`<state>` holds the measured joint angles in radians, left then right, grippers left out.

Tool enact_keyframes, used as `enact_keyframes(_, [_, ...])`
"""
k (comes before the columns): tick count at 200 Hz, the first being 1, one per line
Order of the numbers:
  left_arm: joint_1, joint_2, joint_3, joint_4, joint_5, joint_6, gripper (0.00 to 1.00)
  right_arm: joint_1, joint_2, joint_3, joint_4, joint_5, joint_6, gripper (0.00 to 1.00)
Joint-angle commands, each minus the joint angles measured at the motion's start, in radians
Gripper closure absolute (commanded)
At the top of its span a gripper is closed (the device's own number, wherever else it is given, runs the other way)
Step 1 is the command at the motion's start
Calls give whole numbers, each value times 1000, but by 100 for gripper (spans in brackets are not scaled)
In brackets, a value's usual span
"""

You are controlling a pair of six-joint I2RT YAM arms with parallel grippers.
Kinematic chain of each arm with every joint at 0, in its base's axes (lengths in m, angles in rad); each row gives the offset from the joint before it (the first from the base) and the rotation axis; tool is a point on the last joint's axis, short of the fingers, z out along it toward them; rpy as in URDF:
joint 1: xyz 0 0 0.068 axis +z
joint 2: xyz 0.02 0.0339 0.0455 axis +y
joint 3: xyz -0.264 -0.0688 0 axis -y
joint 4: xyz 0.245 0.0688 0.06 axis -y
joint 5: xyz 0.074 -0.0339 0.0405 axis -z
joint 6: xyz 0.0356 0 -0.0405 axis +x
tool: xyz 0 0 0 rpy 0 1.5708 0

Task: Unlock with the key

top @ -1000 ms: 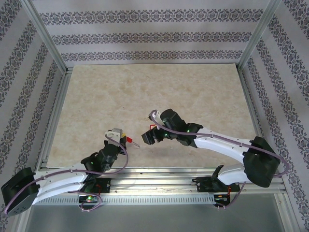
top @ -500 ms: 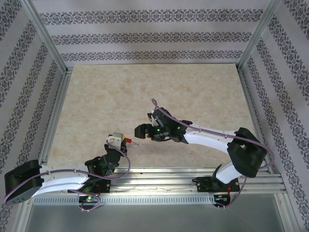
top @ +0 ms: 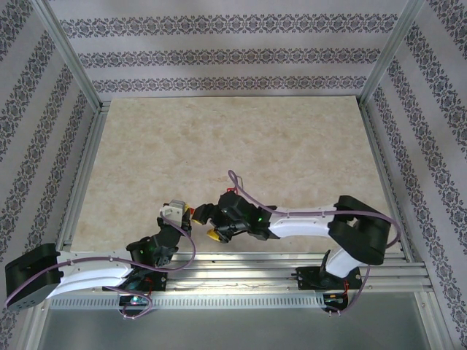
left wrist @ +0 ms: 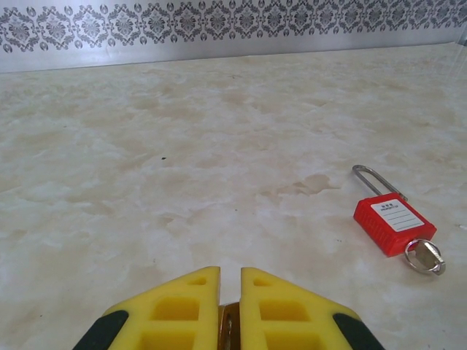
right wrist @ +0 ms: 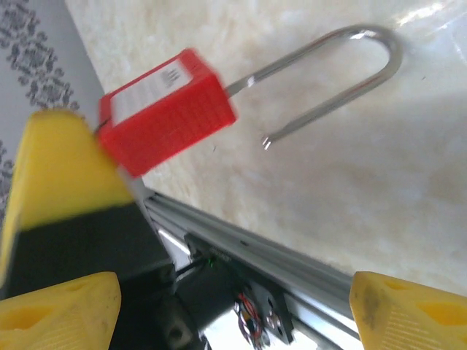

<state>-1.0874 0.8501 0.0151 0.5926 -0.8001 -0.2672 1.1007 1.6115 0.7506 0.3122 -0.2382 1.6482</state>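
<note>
Marble tabletop, red padlock, white label, steel shackle, key

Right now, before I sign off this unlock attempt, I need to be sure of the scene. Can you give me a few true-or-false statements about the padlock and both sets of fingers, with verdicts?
1. The padlock is red with a silver shackle. True.
2. The right fingers are clamped on the padlock. False: they stand wide apart, gripping nothing.
3. The left fingers are nearly closed. True.
4. The padlock hangs from a hook. False: it is held up at the left fingers.
5. Both shackle ends sit inside the body. False: in the right wrist view one end is free.
</note>
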Motion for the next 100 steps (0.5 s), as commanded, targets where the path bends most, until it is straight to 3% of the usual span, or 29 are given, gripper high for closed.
enact_keyframes(1, [-18, -21, -35, 23, 11, 19, 100, 4, 66, -11, 181, 109, 126, 18])
enact_keyframes(100, [-19, -40, -35, 1, 6, 8, 100, 23, 110, -67, 368, 271, 236, 16])
